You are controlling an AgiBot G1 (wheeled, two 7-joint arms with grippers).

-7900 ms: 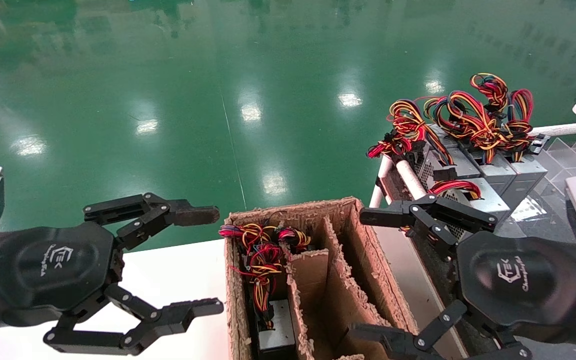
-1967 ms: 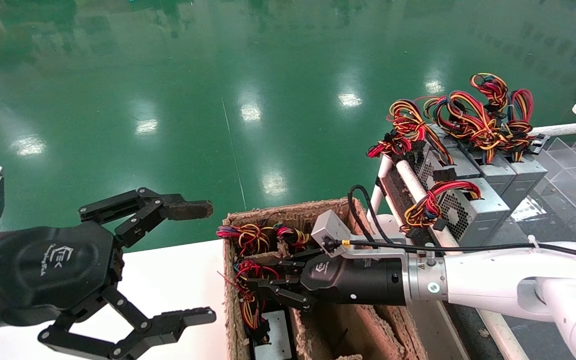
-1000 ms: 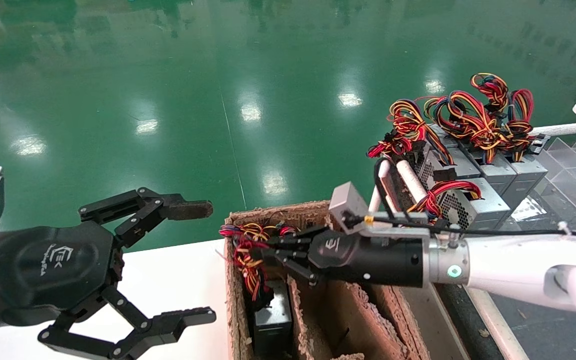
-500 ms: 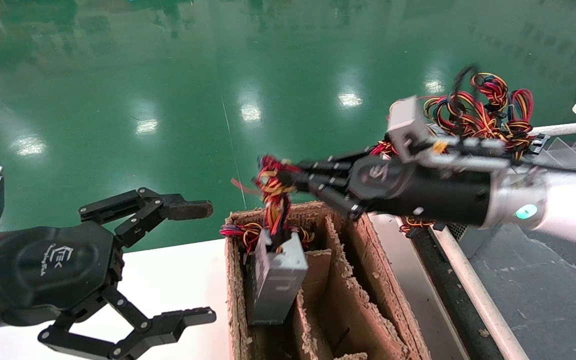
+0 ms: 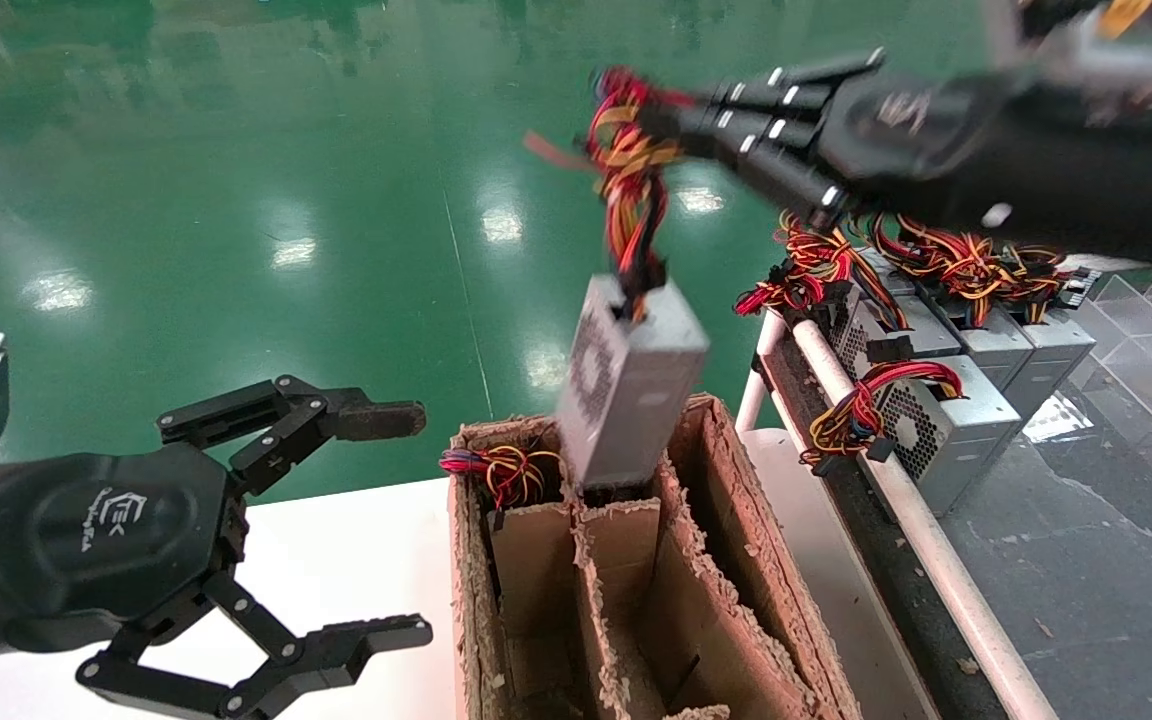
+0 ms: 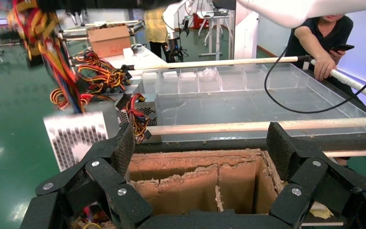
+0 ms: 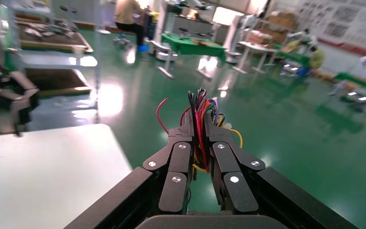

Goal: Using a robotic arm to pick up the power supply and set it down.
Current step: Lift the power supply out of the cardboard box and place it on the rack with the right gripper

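Observation:
The power supply (image 5: pixel 626 395), a grey metal box, hangs tilted by its red, yellow and black wires (image 5: pixel 628 160), and its lower end is clear above the top of the cardboard box (image 5: pixel 736 560). The robotic arm, my right one, reaches in from the upper right. Its gripper (image 5: pixel 636 115) is shut on the wire bundle above the casing. The right wrist view shows the wires (image 7: pixel 200 107) pinched between the closed fingers of that gripper (image 7: pixel 198 129). My left gripper (image 5: pixel 396 527) is parked open over the white table (image 5: pixel 336 560), left of the box. In its wrist view the left gripper (image 6: pixel 202 148) shows empty, with the power supply (image 6: pixel 76 138) beyond it.
The cardboard box (image 6: pixel 195 176) has torn dividers, and another wire bundle (image 5: pixel 501 470) lies in its back left compartment. Several more power supplies (image 5: pixel 936 420) stand on a rack to the right, behind a white rail (image 5: pixel 896 500). A clear plastic tray (image 6: pixel 248 95) and a person (image 6: pixel 324 43) are beyond.
My right gripper closed on the wires inside the box and has risen up and to the right. It pulled the power supply fully out of its compartment. The left arm has stayed still.

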